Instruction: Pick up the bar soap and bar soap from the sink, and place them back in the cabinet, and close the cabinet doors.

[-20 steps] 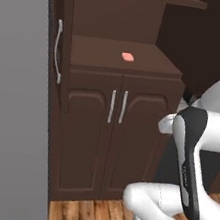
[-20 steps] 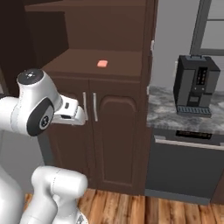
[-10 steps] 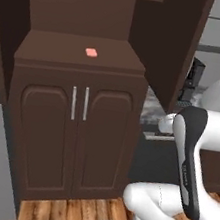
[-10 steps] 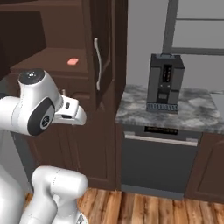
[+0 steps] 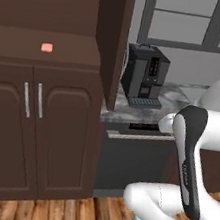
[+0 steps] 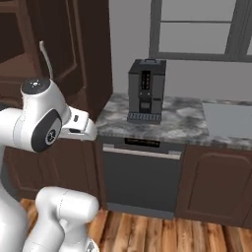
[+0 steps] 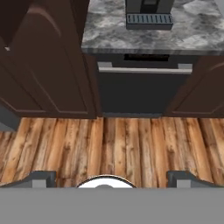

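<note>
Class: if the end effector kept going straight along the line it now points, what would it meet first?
Probably the brown wooden plank floor, since the end effector points down at it with nothing between; depth is unclear.

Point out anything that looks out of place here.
One bar soap lies alone on the cabinet ledge, and a tall cabinet door stands open, jutting out beside the coffee machine. Nothing looks spilled or broken.

The robot is a glossy white arm (image 5: 215, 129) of rounded, bulbous segments with a smooth plastic-looking shell. A long dark grey inlay strip with faint pale lettering runs down one link, and a dark grey round joint cap with a small white mark sits on another. A flat grey disc tops the shoulder segment.
</note>
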